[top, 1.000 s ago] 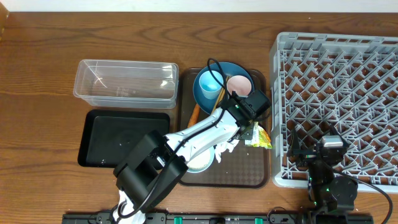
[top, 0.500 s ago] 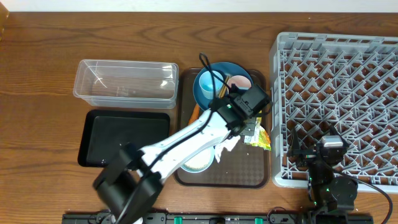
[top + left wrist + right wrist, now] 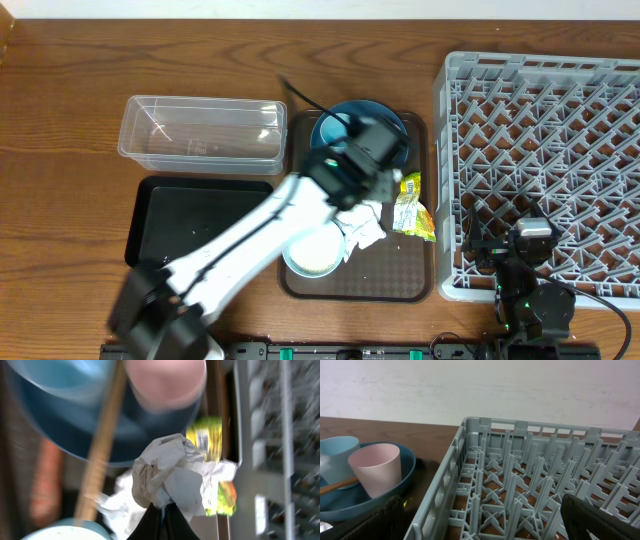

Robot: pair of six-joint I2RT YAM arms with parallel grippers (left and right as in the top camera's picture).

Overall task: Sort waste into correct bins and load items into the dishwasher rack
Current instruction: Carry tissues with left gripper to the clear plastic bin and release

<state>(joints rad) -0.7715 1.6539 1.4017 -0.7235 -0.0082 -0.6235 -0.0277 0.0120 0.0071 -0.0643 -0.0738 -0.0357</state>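
Left gripper (image 3: 161, 512) is pinching the crumpled white tissue (image 3: 167, 472), wad bunched right at its tips. Right gripper (image 3: 485, 527) is spread wide.

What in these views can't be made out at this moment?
Pink cup: hidden under the left arm overhead; blurred in the left wrist view.
Carrot: only an orange blur, left wrist; covered overhead.
Left gripper, left wrist: mostly cut off by the bottom edge, tips buried in the tissue.

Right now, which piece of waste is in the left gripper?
The crumpled white tissue, pinched in the left gripper; the yellow-green wrapper lies beside it, ungripped.
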